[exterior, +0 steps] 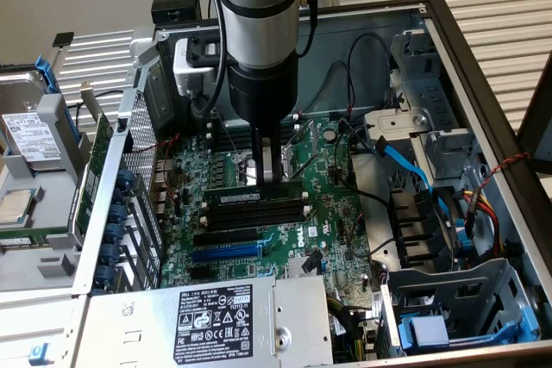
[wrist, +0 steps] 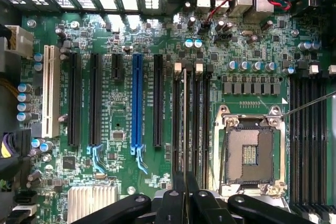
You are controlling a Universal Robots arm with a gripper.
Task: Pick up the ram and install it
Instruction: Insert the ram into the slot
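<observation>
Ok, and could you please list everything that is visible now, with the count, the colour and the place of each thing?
ram: one, green with white label, on edge at the black memory slots, held by the gripper
motherboard: one, green, inside the case
case: one, grey, open
blue expansion slot: one, blue, among black slots
white slot: one, white, near the board's edge
CPU socket: one, silver frame, empty, beside the ram
heatsink: one, silver, on the board
power supply: one, grey, labelled, in the case's front
hard drive: one, silver, outside the case, exterior view's left
arm: one, grey, above the board
gripper: one, black, shut on the ram
</observation>
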